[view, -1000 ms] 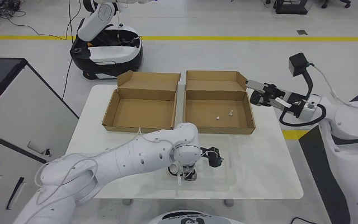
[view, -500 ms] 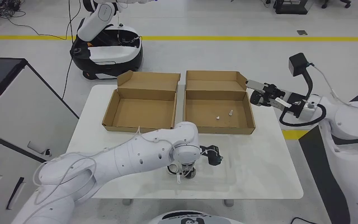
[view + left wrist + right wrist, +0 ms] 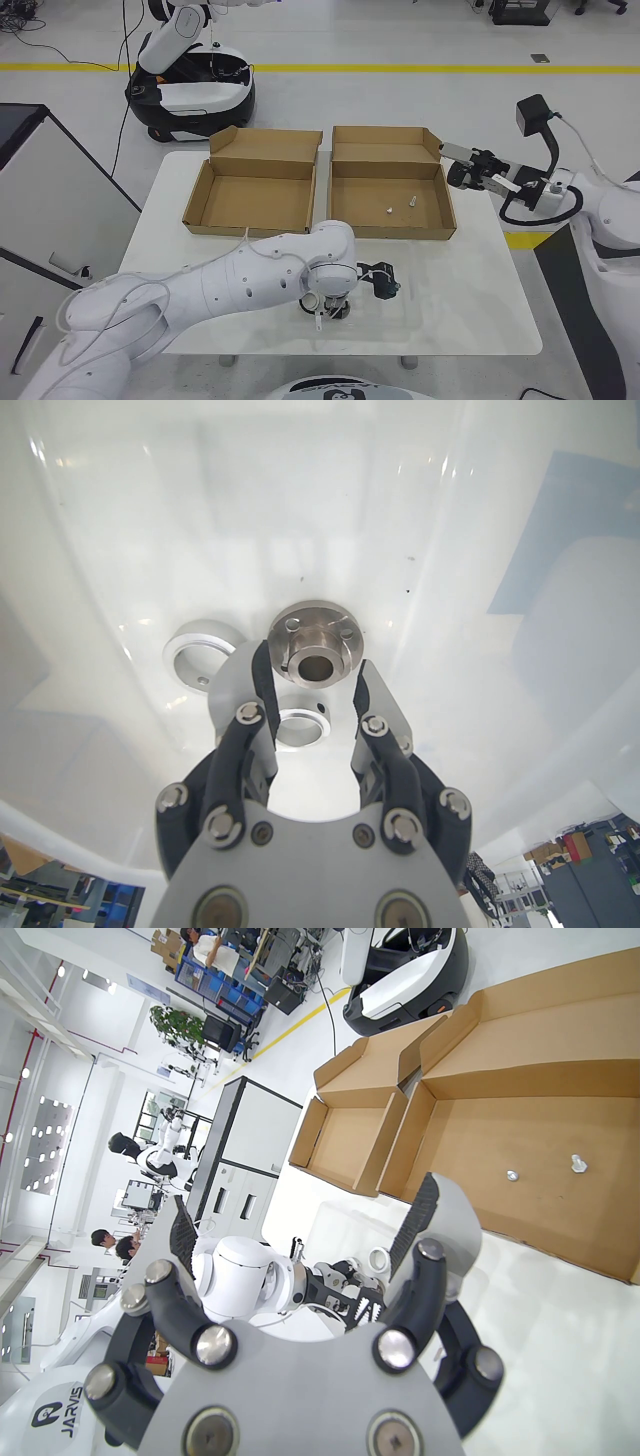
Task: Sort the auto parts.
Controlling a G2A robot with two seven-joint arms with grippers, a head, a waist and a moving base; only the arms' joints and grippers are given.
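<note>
I see the left gripper [image 3: 312, 661] nudge a hair over the last second and settle back, with no lift. Its jaws are spread, straddling the flanged hub [image 3: 315, 647]. The hub sits on the table well in front of the right box [image 3: 390, 233], a collar [image 3: 200, 655] just beside it. The right gripper [image 3: 305, 1196] is unmoved just off that box's outer side, jaws wide and empty. My read: the grasp is lining up and the hub is unsorted.

top: overhead, down | left wrist: close | right wrist: far | shared: table [image 3: 470, 290]
</note>
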